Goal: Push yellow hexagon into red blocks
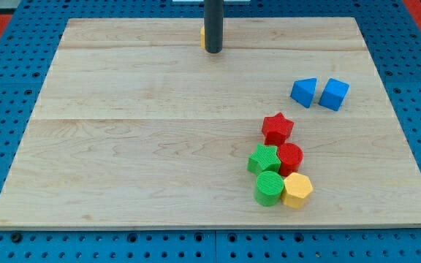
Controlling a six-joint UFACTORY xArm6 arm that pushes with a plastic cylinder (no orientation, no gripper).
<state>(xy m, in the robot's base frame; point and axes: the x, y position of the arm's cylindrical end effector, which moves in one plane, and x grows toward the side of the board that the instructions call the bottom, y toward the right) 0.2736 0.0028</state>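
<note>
My tip [213, 50], a bare rod with no gripper, stood at the desk's [123, 146] top edge; yellow hexagon [297, 191] already touched the red cylinder [290, 156], so only a gentle nudge from below seemed needed.

We find no legible text, label, brand, number or sign anywhere in the camera view. The wooden board [159, 109] shows only plain grain and two seam lines. The blue pegboard [415, 58] around it carries rows of holes but no markings. The faces of the blocks, namely the yellow hexagon [297, 191], red star [277, 128], red cylinder [290, 158], green star [263, 159], green cylinder [269, 188] and two blue blocks [305, 92] [334, 94], are unmarked, as is the dark rod [213, 22].
</note>
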